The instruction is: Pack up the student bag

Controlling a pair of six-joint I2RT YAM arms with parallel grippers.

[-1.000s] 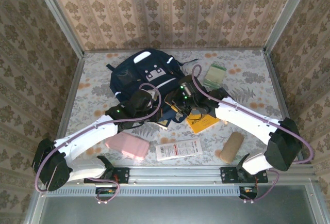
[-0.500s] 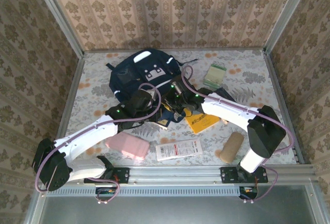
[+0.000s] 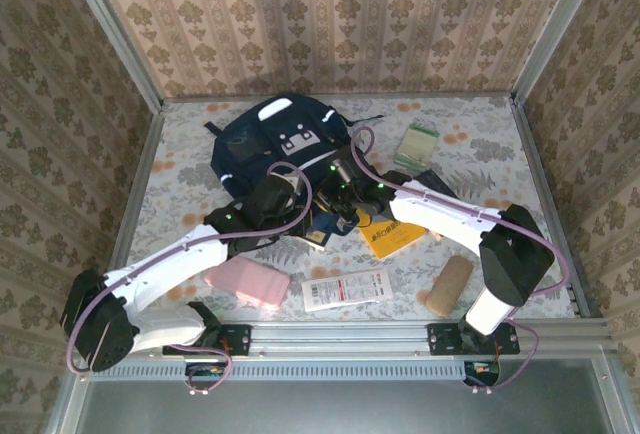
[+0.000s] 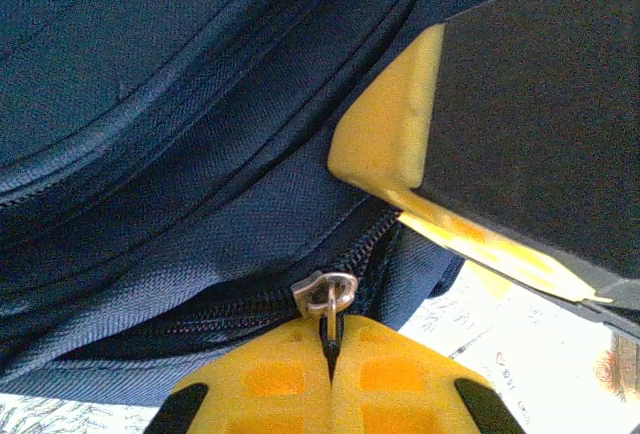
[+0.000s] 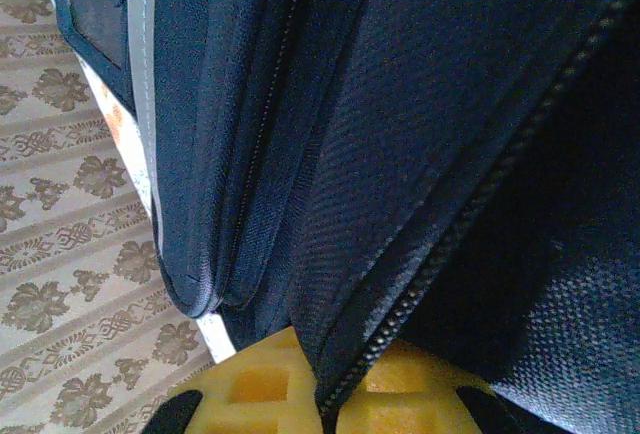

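The student bag [image 3: 280, 144] lies near the far edge of the bench [image 3: 480, 149], left of its middle. The left fingers [image 4: 325, 369] are shut on the tab of its zipper pull [image 4: 327, 294]; the right fingers [image 5: 300, 389] are pinched shut on bag cloth beside the zip. Tugged off the zip's line, the thin tab may slip out, or the bag may drag along if the cloth pinch gives.

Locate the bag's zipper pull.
Left wrist view, bottom centre: the zipper pull on the student bag is pinched in the left gripper.
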